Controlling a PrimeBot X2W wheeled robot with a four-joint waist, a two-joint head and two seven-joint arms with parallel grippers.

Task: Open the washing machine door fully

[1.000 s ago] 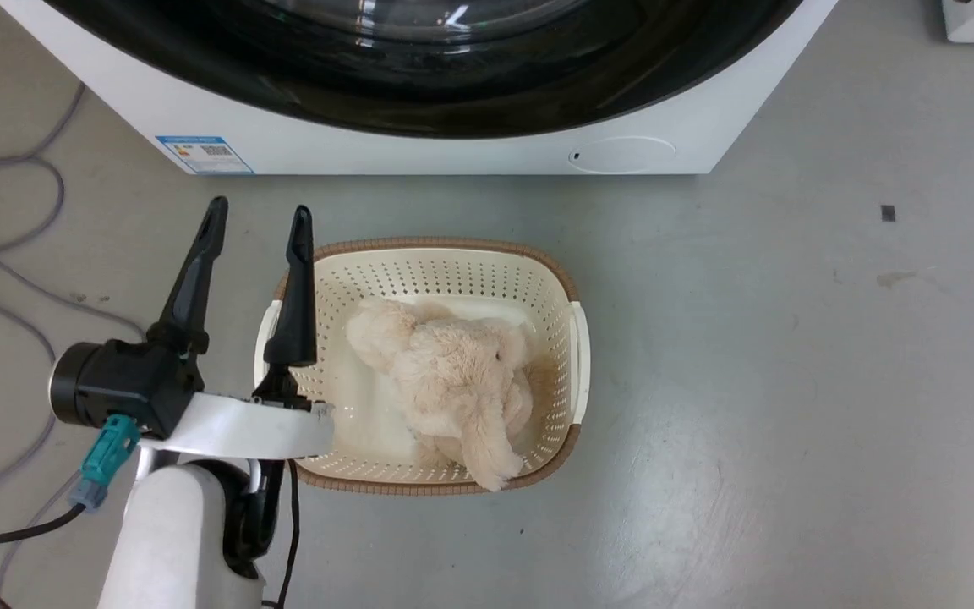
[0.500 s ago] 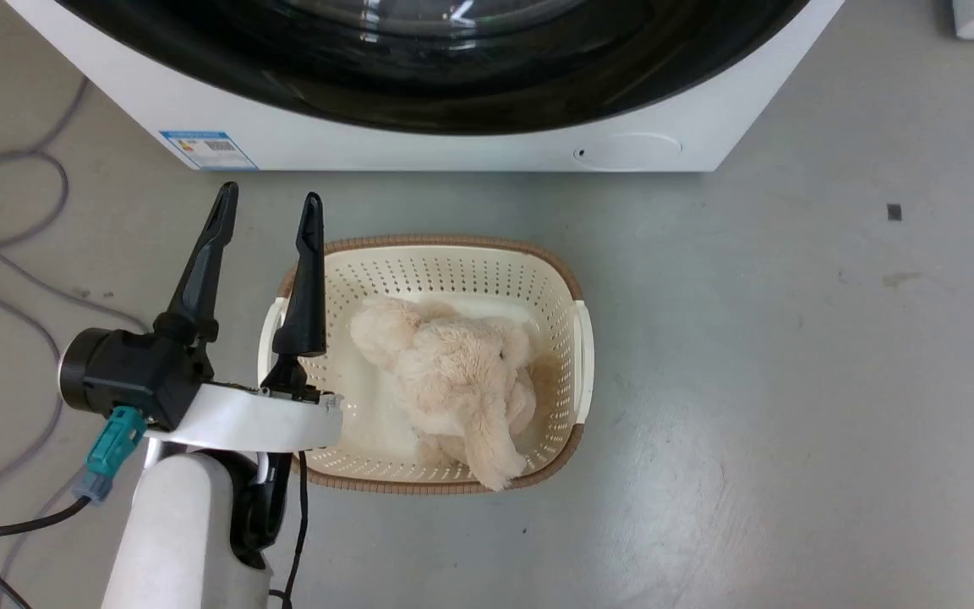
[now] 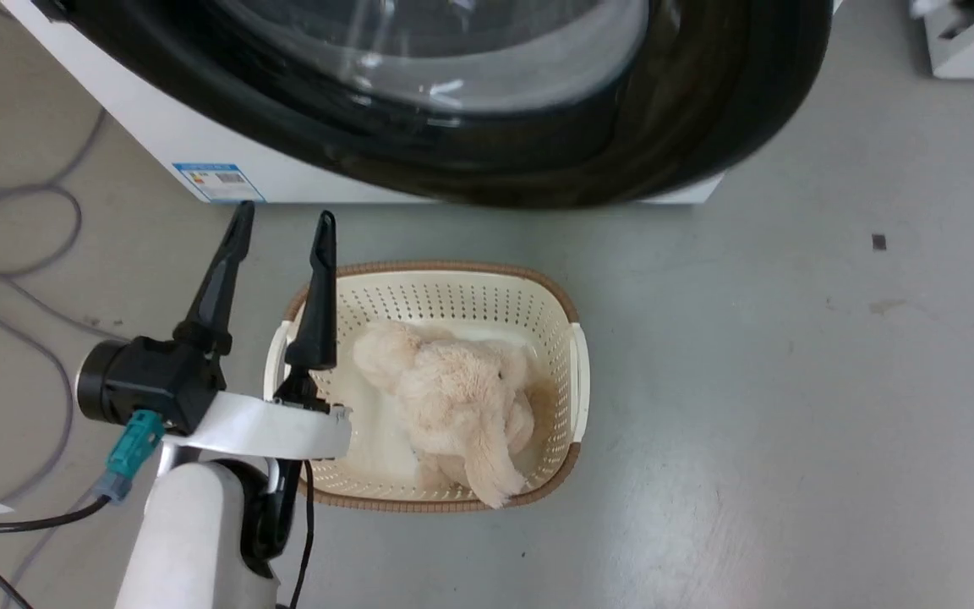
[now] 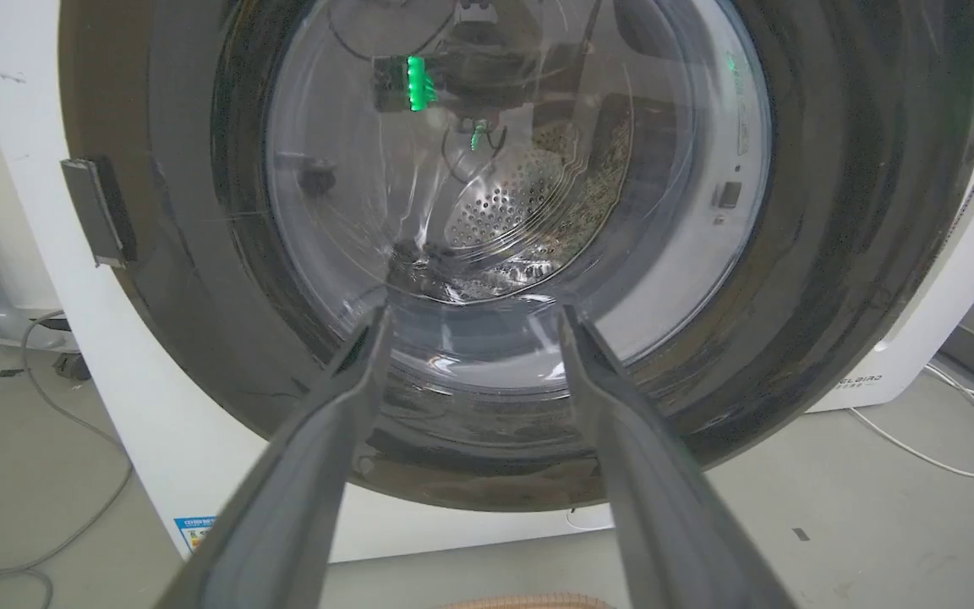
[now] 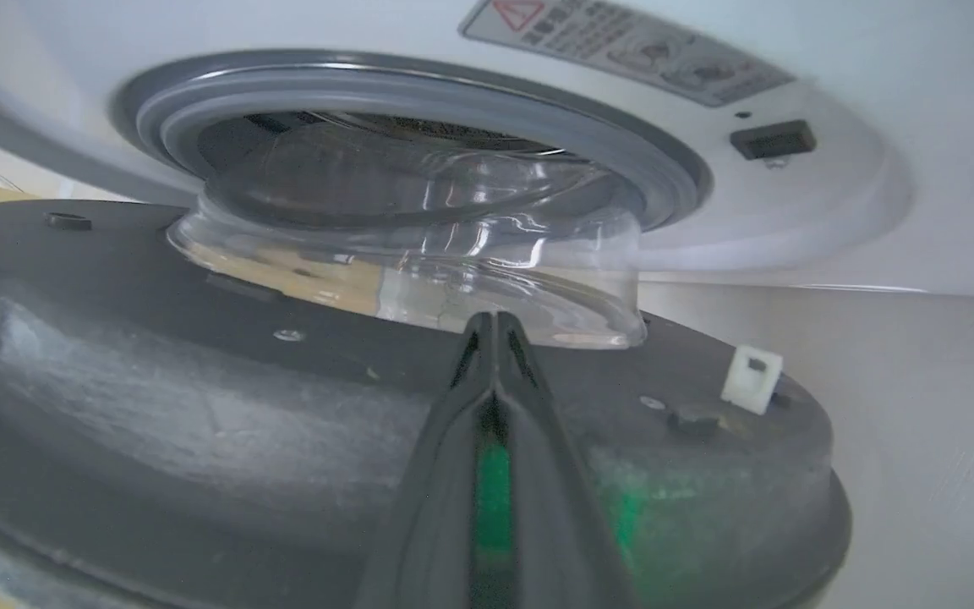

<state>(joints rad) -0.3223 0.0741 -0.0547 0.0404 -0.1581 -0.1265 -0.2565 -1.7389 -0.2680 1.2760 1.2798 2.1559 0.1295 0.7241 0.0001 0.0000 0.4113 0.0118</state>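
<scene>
Partway open, the washing machine door [image 3: 707,127] is swung off the washing machine [image 3: 157,135].
The left gripper [image 3: 284,213] is held beside the basket [image 3: 453,269], fingers spread; the right gripper [image 5: 494,320] is pressed together over the door's inner face.

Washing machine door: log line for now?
washing machine door: partly open | right gripper: shut, at door's inner face | left gripper: open, empty
</scene>
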